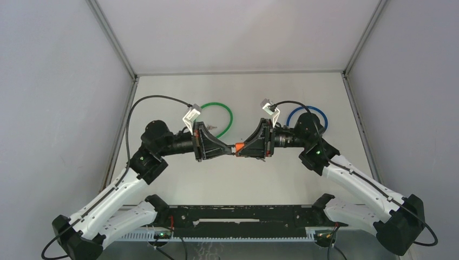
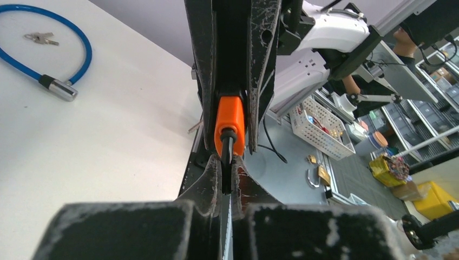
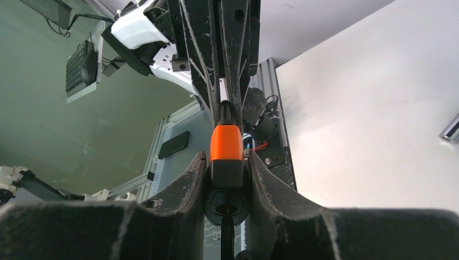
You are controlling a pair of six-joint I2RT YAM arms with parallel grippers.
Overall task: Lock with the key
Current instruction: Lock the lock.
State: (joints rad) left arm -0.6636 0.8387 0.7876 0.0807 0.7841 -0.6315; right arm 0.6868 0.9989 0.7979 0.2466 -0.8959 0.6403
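An orange-and-black lock (image 1: 238,147) hangs in mid-air above the table's middle, between my two grippers. The right gripper (image 3: 225,153) is shut on the lock's body (image 3: 226,142), with a finger on each side. My left gripper (image 2: 225,157) is shut on the key's black head (image 2: 227,145). The key's tip sits in the orange end of the lock (image 2: 229,116). In the top view the left gripper (image 1: 229,150) and right gripper (image 1: 244,148) point at each other, nearly tip to tip. The key's blade is hidden.
A green cable loop (image 1: 229,115) lies behind the left gripper. Behind the right arm is a blue cable lock (image 1: 320,114); its silver end (image 2: 59,88) and a small bunch of keys (image 2: 40,38) lie on the white table. The black base rail (image 1: 243,216) runs along the near edge.
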